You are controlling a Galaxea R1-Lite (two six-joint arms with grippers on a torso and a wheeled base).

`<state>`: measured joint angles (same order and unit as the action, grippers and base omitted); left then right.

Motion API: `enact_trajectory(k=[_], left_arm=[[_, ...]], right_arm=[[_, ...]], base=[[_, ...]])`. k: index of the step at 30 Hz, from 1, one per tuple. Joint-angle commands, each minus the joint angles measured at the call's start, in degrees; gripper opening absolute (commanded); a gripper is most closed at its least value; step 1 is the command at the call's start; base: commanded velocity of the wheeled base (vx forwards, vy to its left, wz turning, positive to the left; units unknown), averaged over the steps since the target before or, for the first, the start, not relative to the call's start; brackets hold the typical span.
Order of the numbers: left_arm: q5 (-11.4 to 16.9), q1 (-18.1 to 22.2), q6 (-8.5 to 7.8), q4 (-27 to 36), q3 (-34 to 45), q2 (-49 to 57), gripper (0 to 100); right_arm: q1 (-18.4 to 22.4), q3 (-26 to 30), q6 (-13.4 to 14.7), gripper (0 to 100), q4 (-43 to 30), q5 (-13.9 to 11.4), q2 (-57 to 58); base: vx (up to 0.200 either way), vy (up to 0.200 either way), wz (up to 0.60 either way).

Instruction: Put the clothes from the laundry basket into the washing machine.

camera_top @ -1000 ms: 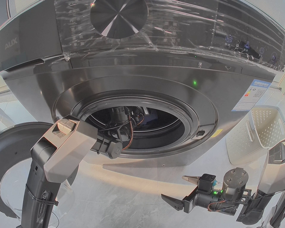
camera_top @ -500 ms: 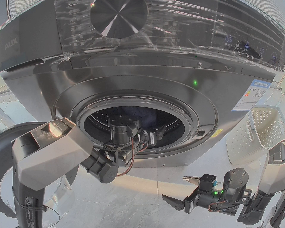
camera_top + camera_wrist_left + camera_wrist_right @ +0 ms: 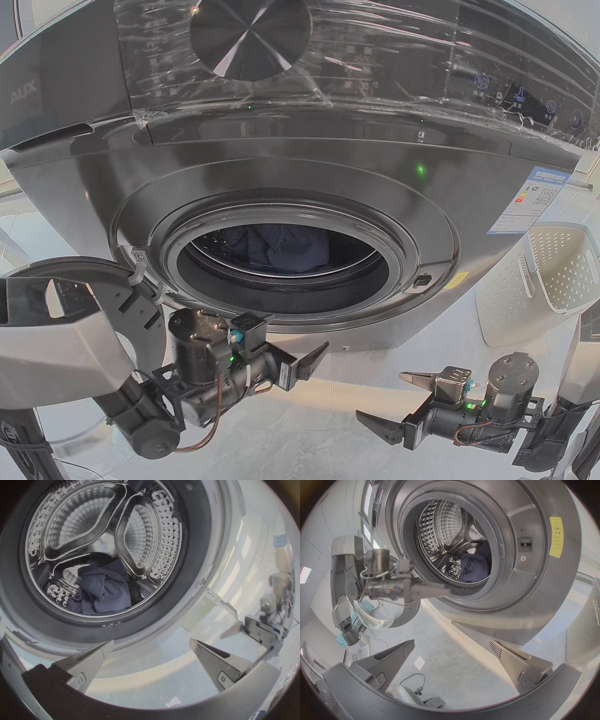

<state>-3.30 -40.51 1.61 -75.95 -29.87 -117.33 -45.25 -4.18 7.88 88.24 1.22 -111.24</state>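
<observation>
Washing machine (image 3: 300, 156) stands open, and the laundry basket (image 3: 550, 275) to its right looks empty where visible. Dark blue clothes (image 3: 281, 247) lie in the drum. Left claw (image 3: 150, 642) and right claw (image 3: 384, 397) hang spread and empty outside the opening, so loading seems done.

Navy clothes (image 3: 281, 247), white laundry basket (image 3: 556, 275) — perforated

Pale grey floor (image 3: 325, 431) tiles with thin joints run across the lower part of the head view. The washing machine (image 3: 300, 162) stands on them, taking up the upper and middle frame. The white laundry basket (image 3: 544, 281) rests on the floor at the right edge, just beside the machine. In the right wrist view, a thin cable (image 3: 416, 677) and a small dark box (image 3: 435, 702) lie on the tiles.
</observation>
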Motion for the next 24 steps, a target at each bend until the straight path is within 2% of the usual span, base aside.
enact_trajectory(k=[1, 3, 4, 7, 10, 13, 16, 19, 21, 22, 23, 24], left_arm=[[0.6, -3.3, -0.03, -6.7, 12.3, 9.1, 100], [0.4, -3.4, 0.06, -8.6, 13.9, 10.1, 100], [0.1, -3.5, 0.06, -9.9, 15.0, 10.7, 100], [-0.2, -3.5, -0.03, -12.6, 18.3, 12.8, 100], [-0.2, -3.4, 0.06, -12.7, 20.1, 16.0, 100], [-0.2, -3.2, 0.06, -12.7, 22.2, 20.2, 100], [-0.3, -2.6, 0.06, -12.6, 24.7, 24.7, 100], [-0.3, -1.6, -0.12, -12.6, 27.3, 28.9, 100], [-0.3, -1.3, -0.12, -12.5, 28.9, 32.2, 100], [-0.3, -1.3, -0.12, -12.5, 28.9, 32.2, 100], [-0.2, -1.3, -0.03, -11.7, 29.9, 35.5, 100], [-0.2, -1.3, -0.2, -10.9, 29.9, 37.2, 100]], right_arm=[[0.0, 4.2, 0.2, 100, -0.6, 0.6, 9.3], [1.0, 4.1, 1.2, 100, -0.9, 2.5, 12.6], [1.6, 4.1, 1.6, 100, -1.0, 4.2, 14.6], [3.3, 4.2, 1.9, 100, -2.5, 7.4, 18.2], [5.1, 4.2, 2.1, 100, -5.2, 8.8, 21.3], [7.5, 4.1, 1.6, 100, -8.8, 9.2, 25.7], [9.4, 4.2, 1.8, 100, -14.5, 9.2, 30.8], [9.6, 4.2, 2.2, 100, -23.5, 9.8, 37.6], [9.6, 4.2, 2.4, 100, -32.4, 11.3, 43.6], [9.6, 4.2, 2.4, 100, -32.4, 11.3, 43.6], [10.0, 4.1, 2.5, 100, -38.4, 13.3, 48.0], [11.0, 4.1, 2.6, 100, -39.8, 13.7, 49.8]], base=[[0.0, 0.0, 0.0], [0.0, 0.0, 0.0], [0.0, 0.0, 0.0], [-0.2, 0.0, 0.0], [-0.2, 0.0, 0.0], [-0.2, 0.0, 0.0], [0.0, 0.0, 0.0], [-0.2, 0.0, 0.0], [-0.2, 0.0, 0.0], [-0.2, 0.0, 0.0], [0.0, 0.0, 0.0], [0.0, 0.0, 0.0]])
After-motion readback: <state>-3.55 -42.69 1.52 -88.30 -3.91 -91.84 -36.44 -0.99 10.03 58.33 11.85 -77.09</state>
